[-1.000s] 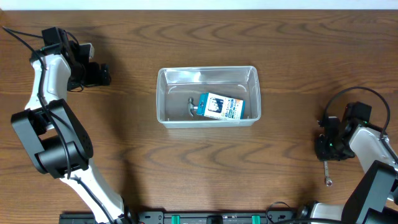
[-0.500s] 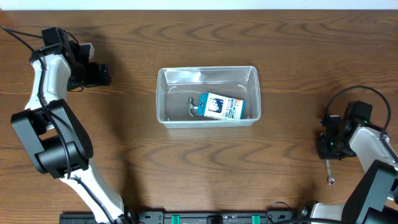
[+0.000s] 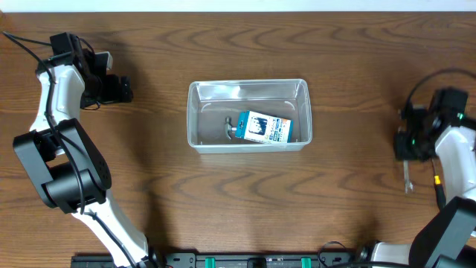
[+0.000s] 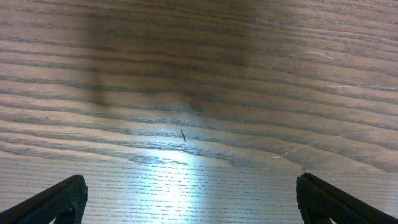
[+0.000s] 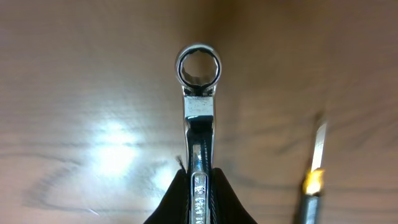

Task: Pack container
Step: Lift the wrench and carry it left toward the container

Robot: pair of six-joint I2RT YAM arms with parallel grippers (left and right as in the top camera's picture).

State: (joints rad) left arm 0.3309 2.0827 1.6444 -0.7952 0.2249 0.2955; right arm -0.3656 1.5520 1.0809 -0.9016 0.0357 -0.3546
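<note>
The right gripper point(image 5: 198, 182) is closed tight on the shank of a wrench point(image 5: 198, 93). Its two dark fingers point(image 5: 169, 200) pinch the metal from either side, and the ring end points away from the wrist camera over the wooden table point(image 5: 81, 93). In the overhead view this gripper point(image 3: 407, 155) sits near the table's right edge with the wrench point(image 3: 407, 179) sticking out toward the front. The left gripper point(image 3: 123, 91) is at the far left corner. Its wrist camera shows the fingertips point(image 4: 59, 196) spread wide at the frame's lower corners, with only bare wood grain between them. The container point(image 3: 195, 112) stands in the middle of the table, roughly midway between the two grippers and well apart from both; from the right gripper it lies off to the left and slightly farther back. There is one container, and inside it one blue-and-white box point(image 3: 265, 128) lying tilted. One small metal piece point(image 3: 229, 125) sits just beside the box's left end, and what it is cannot be made out. There is one wrench, and it is in the right gripper. The right wrist view also shows one slim, blurred item point(image 5: 314, 168) with a yellow-orange spot, lying to the right of the wrench. It is too soft to identify.
</note>
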